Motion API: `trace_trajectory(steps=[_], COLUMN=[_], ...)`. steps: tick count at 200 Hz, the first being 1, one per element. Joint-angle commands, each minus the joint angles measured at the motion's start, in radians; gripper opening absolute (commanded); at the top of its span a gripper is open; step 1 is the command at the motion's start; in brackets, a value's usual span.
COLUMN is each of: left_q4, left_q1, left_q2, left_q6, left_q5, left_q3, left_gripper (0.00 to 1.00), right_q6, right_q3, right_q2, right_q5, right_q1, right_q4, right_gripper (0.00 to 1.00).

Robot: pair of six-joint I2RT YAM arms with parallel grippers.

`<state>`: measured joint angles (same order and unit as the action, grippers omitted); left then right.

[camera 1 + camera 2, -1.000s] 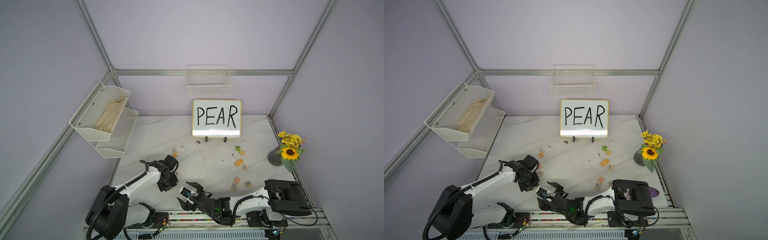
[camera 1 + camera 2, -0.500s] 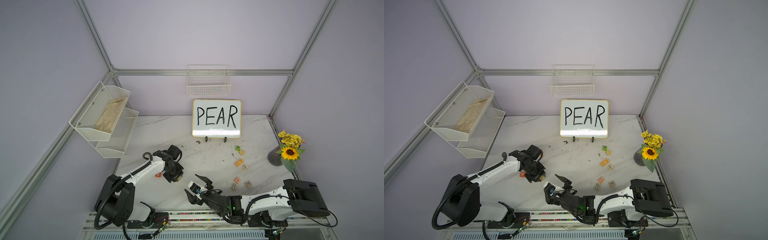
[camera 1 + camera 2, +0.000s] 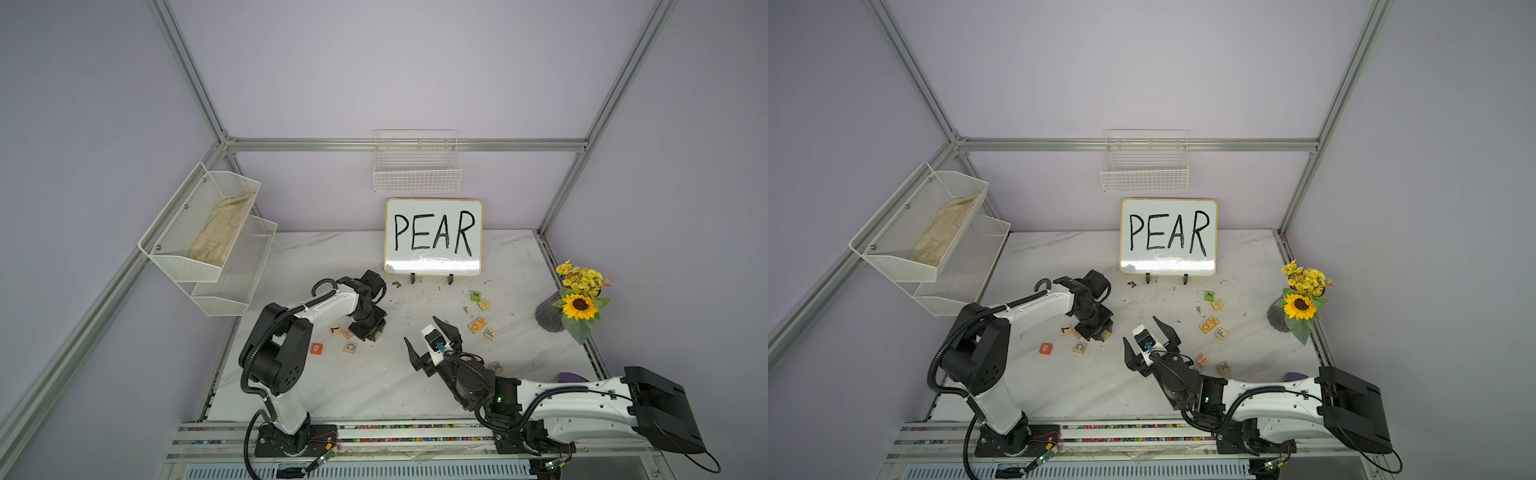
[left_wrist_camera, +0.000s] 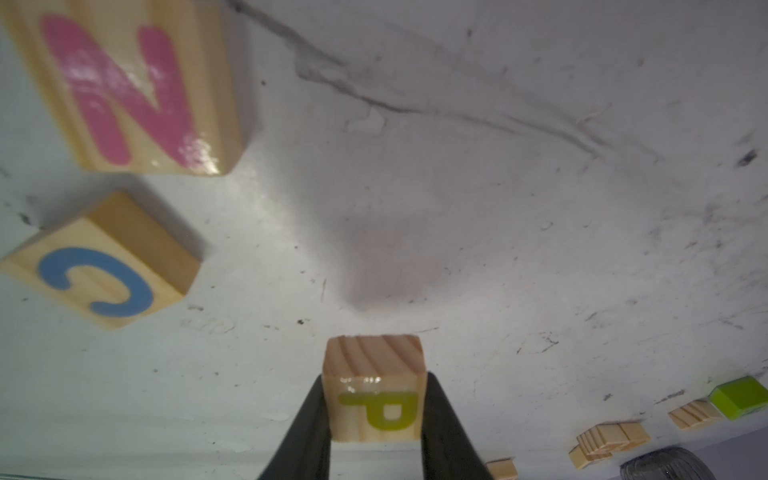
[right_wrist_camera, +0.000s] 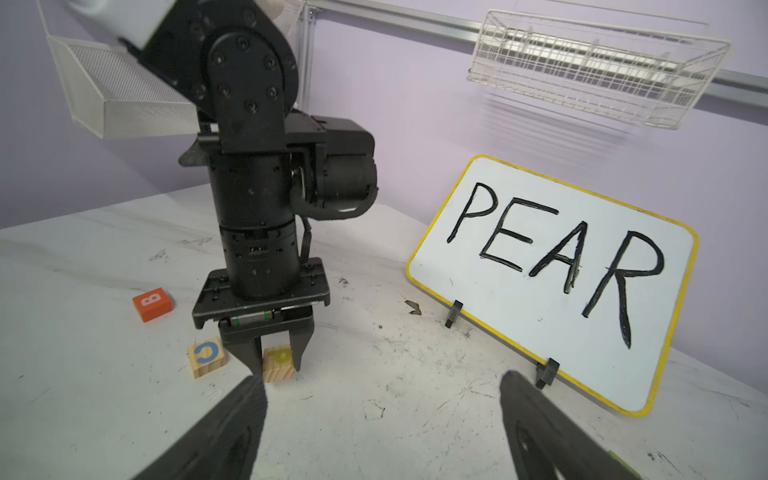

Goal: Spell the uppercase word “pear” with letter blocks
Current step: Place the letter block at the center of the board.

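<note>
Left pincer (image 5: 277,365) clamps the P block (image 4: 375,365) between its fingers; right pincer (image 5: 380,384) gapes empty nearby, facing it.

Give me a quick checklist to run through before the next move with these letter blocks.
1. Left claw shut on the P block: ok.
2. P facing up: ok.
3. P block lifted off the table: cannot tell.
4. C block apart from the grip: ok, though close.
5. Right claw open and empty: ok.
6. A block in sight: ok; the remaining two letters: cannot tell.
</note>
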<state>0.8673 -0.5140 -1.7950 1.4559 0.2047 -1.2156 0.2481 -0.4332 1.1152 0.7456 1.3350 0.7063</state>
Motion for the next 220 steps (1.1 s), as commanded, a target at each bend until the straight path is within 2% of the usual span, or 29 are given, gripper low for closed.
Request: trace_trajectory(steps=[1, 44, 149, 174, 220], left_q4=[-0.007, -0.007, -0.050, -0.074, -0.070], left_q1=[-0.023, -0.061, -0.123, -0.129, -0.130], left_q2=[-0.034, -0.097, -0.130, -0.163, -0.165], left_q6=[0.060, 0.139, 0.296, 0.302, 0.305], left_q5=[-0.025, -0.083, -0.146, -0.126, -0.178], left_q3=[-0.127, -0.202, -0.221, -0.236, -0.244], left_gripper=[0.25, 0.24, 0.24, 0.24, 0.23], right_q6=[-0.006, -0.007, -0.051, -0.063, -0.068], right_q3=[0.008, 0.024, 0.091, 0.093, 0.087], right_q2=[-0.047, -0.117, -0.318, -0.314, -0.279], right_q5=[0.025, 0.046, 0.062, 0.037, 0.038], right_q1=[-0.010, -0.017, -0.026, -0.032, -0.037], right_q4=[-0.040, -0.082, -0.165, -0.164, -0.164], right_gripper=[0.90, 0.91, 0.93, 0.93, 0.93])
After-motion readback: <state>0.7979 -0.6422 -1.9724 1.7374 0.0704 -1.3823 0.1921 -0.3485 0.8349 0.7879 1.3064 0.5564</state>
